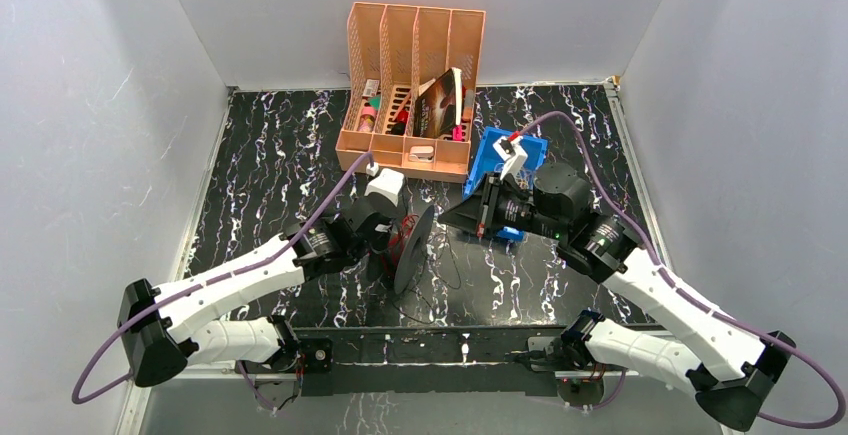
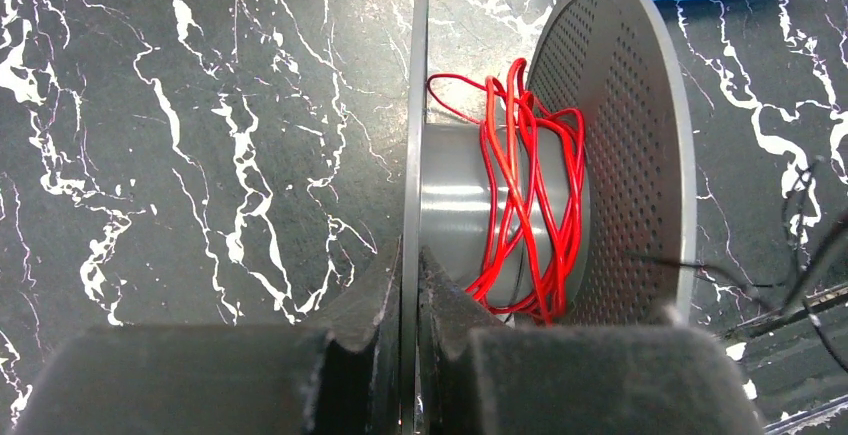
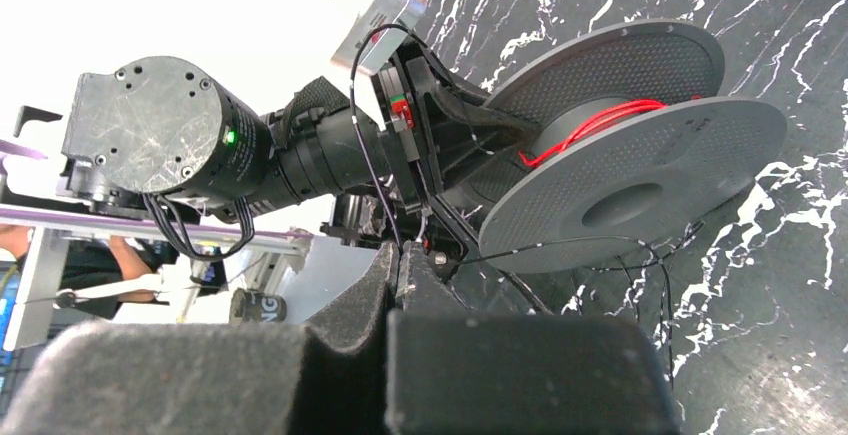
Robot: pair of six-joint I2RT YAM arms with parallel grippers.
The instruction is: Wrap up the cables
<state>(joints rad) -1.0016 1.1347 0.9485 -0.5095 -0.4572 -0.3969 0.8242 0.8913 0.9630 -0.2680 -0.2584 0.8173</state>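
A dark grey spool [image 1: 413, 250] stands on edge at the table's middle. My left gripper [image 1: 392, 238] is shut on the rim of one disc; the left wrist view shows the jaws [image 2: 411, 252] clamped on that thin disc [image 2: 418, 105]. A red cable [image 2: 530, 195] is wound loosely round the hub. It also shows in the right wrist view [image 3: 590, 123]. My right gripper [image 1: 447, 217] is just right of the spool, with its jaws [image 3: 398, 250] shut. A thin black cable [image 3: 560, 248] runs from its tips up over my left gripper in a slack loop, and more black cable lies loose on the table [image 1: 452, 277].
A peach desk organiser [image 1: 410, 75] with small items stands at the back centre. A blue bin [image 1: 505, 155] sits behind my right wrist. Grey walls close in the left, right and back. Loose black cable loops lie right of the spool [image 2: 805, 210].
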